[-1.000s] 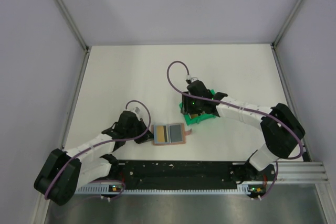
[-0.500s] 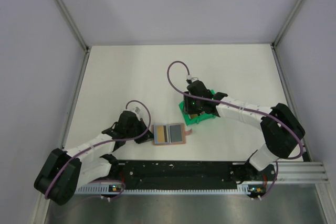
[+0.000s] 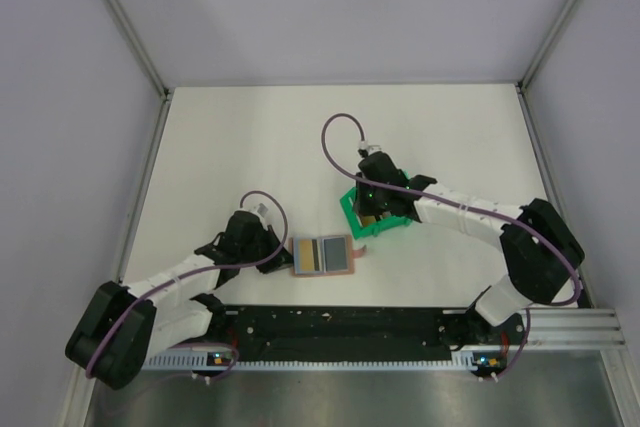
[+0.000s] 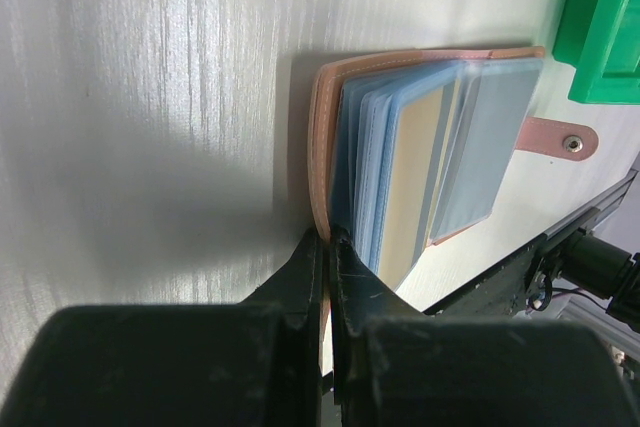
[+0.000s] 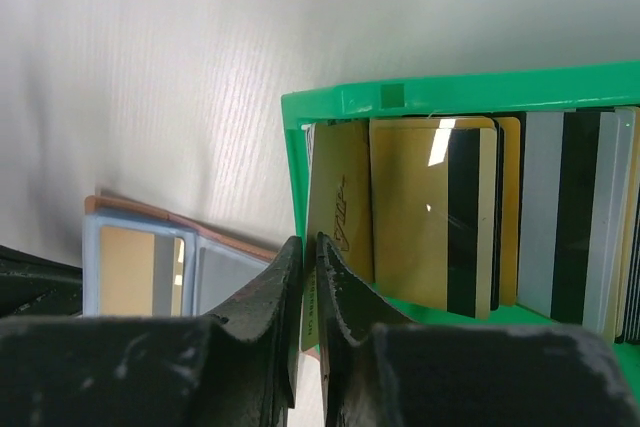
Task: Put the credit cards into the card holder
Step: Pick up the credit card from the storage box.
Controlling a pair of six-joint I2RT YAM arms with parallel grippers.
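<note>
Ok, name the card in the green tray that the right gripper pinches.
The pale-gold lettered plastic card at the end of the green plastic tray, pinched by the right gripper; the black-striped gold card and grey cards stand untouched.

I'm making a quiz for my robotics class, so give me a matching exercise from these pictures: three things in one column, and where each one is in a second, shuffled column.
Things
1. pink leather-like folding card holder
2. green plastic open tray
3. tilted gold plastic card

Places
A. pinched between the right fingers
B. lying open on the white table, its edge pinched by the left fingers
C. holding a row of other gold and silver cards

Pairs: 1-B, 2-C, 3-A
</note>
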